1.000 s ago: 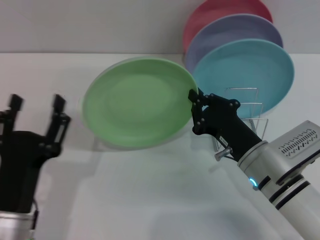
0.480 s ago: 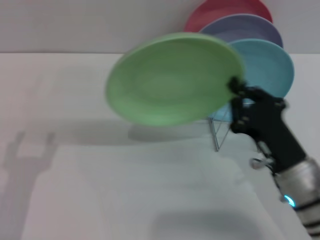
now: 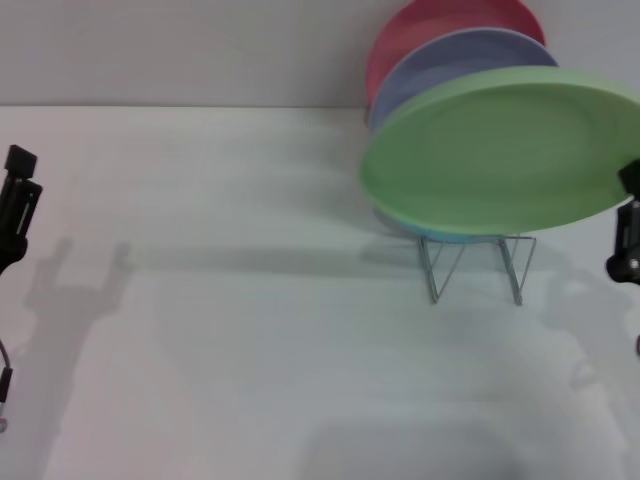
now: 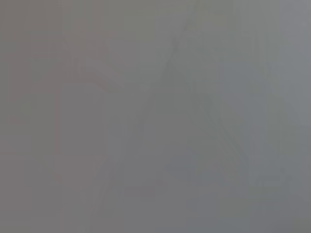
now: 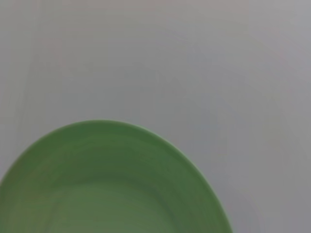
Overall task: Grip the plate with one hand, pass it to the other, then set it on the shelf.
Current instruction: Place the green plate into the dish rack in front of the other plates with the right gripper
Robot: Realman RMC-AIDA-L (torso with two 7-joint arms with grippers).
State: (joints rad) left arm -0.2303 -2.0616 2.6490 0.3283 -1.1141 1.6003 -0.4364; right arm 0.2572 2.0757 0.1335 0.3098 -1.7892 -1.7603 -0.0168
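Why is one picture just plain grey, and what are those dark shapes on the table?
Left wrist view: featureless grey, only faint shadow streaks. Head view: the dark shapes are soft shadows on the table, beside the left pincer and beneath the green plate.

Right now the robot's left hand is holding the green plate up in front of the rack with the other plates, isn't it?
Not the left. In the head view the right hand holds the green plate by its rim, up in front of the rack with the other plates. The left hand is far off and holds nothing.
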